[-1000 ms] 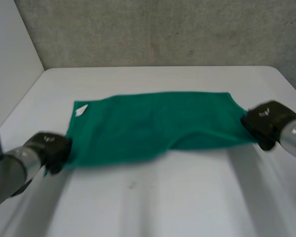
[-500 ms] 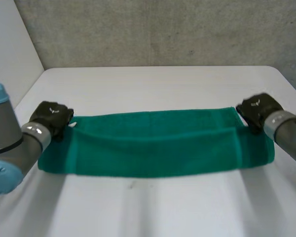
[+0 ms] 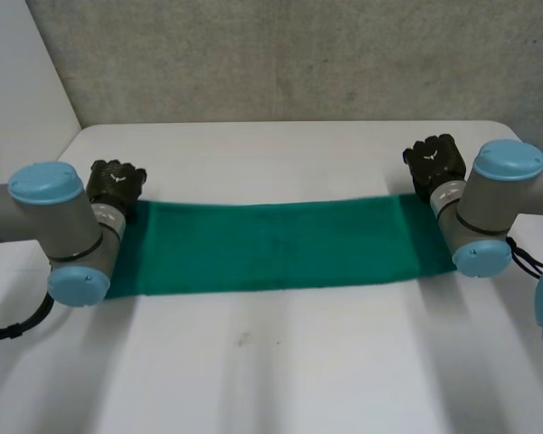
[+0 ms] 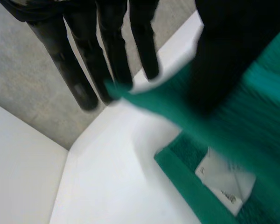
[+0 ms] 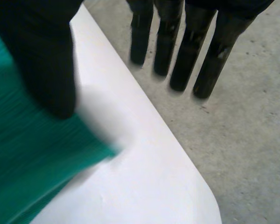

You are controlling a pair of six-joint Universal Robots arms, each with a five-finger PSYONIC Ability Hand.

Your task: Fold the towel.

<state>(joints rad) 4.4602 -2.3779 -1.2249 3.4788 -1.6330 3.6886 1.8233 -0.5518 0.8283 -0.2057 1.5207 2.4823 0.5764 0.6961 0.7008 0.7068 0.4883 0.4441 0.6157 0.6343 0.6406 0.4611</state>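
Two black hands sit at the far corners of the green towel, which lies as a long, narrow folded band across the middle of the white desk. We see the left hand at the band's far left corner and the right hand at its far right corner, each arm reaching in over a short end of the cloth. From the left wrist, the fingers are straight and the thumb crosses the towel. The upper layer's corner is raised off the lower layer and touches the fingertips, so we read this hand as pinching that corner. A white label shows on the lower layer beneath the palm. From the right wrist, the fingers are straight and held well away from the thumb, reaching out past the desk's edge. The towel's corner lies under the thumb and stops short of the fingers, so this hand is spread, gripping nothing.
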